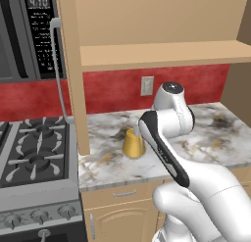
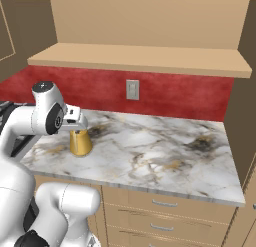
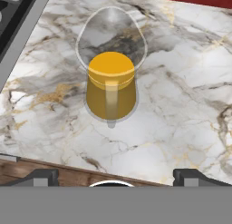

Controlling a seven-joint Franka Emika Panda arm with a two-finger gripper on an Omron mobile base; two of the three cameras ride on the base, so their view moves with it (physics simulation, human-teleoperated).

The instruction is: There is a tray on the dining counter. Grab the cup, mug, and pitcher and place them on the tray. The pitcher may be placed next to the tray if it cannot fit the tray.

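Spreading wide, the claw [image 3: 113, 177] shows its two dark fingertips [image 3: 41, 177] at opposite lower corners of the hand view, with nothing between them. It grips no object.

Nearest the claw runs the front edge of the marble countertop [image 3: 181, 105], directly ahead of the fingertips. Beyond that edge, centred between the two fingertips and well clear of them, stands the pitcher [image 3: 111, 82]. It is upright on the marble, amber-yellow in its lower part, with a clear glass rim opening on the far side from the claw.

In the left base view the pitcher [image 1: 133, 142] sits just beyond the arm's forearm; in the right base view the pitcher [image 2: 80, 142] stands directly below the hand.

Farther out, to the claw's left, lies the stove [image 1: 34, 153]. Behind the pitcher rises the red backsplash [image 2: 175, 96].
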